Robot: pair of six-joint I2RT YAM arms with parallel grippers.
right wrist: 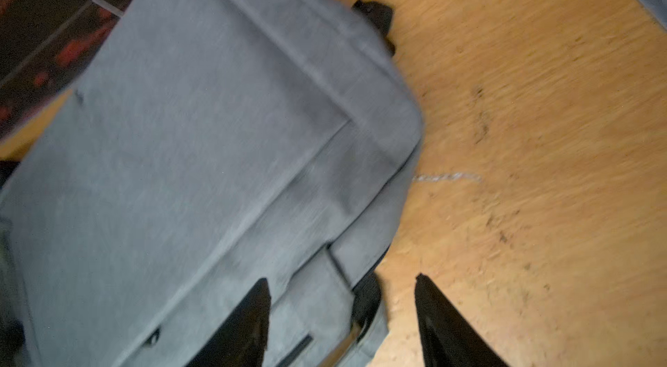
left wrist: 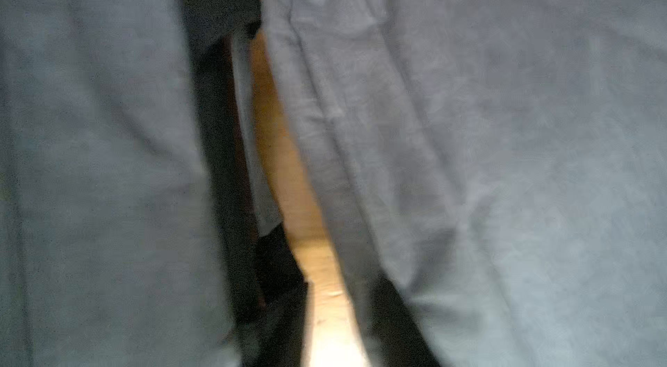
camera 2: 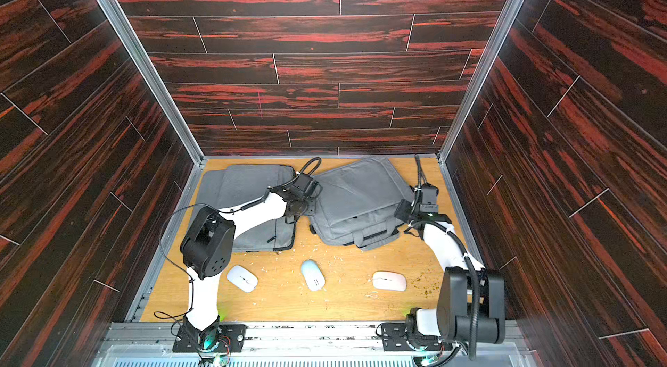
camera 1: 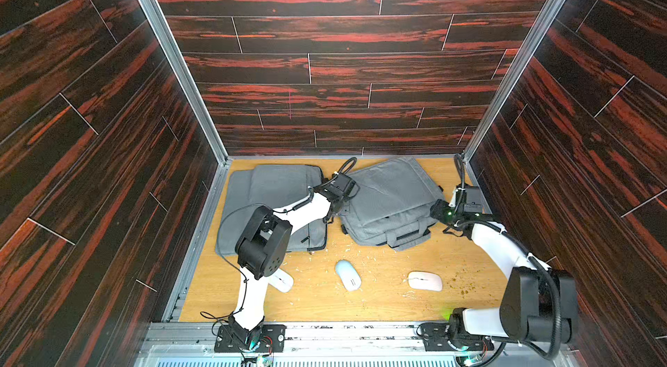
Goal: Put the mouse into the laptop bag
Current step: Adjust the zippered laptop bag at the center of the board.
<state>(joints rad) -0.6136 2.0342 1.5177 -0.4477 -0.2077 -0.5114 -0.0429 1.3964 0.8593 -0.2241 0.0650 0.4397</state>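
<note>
- Left arm (camera 1: 306, 208), lower left in a top view: white tube links and black joint housings. The big elbow block (camera 1: 261, 244) has a cluster of small holes.
- A thin black cable (camera 1: 220, 235) loops beside it.
- Right arm (camera 1: 496, 244), lower right: white links, black ribbed hose (camera 1: 505, 231), small green light (camera 1: 449, 212).
- Black base plate (camera 1: 276, 334) with a silver screw.
- Fingers (right wrist: 444, 325): black, tapering to points.

On the light wooden tabletop (camera 1: 379, 305), a flat grey fabric laptop bag (camera 1: 269, 192) lies at ten o'clock, with a rumpled grey fabric handled bag (camera 1: 391, 195) just beside it at one. In a row in front of them lie a white oval plastic mouse (camera 2: 242, 278) at seven, a pale blue oval mouse (camera 1: 348, 275) at six and a pinkish-white oval mouse (camera 1: 425, 280) at four.
</note>
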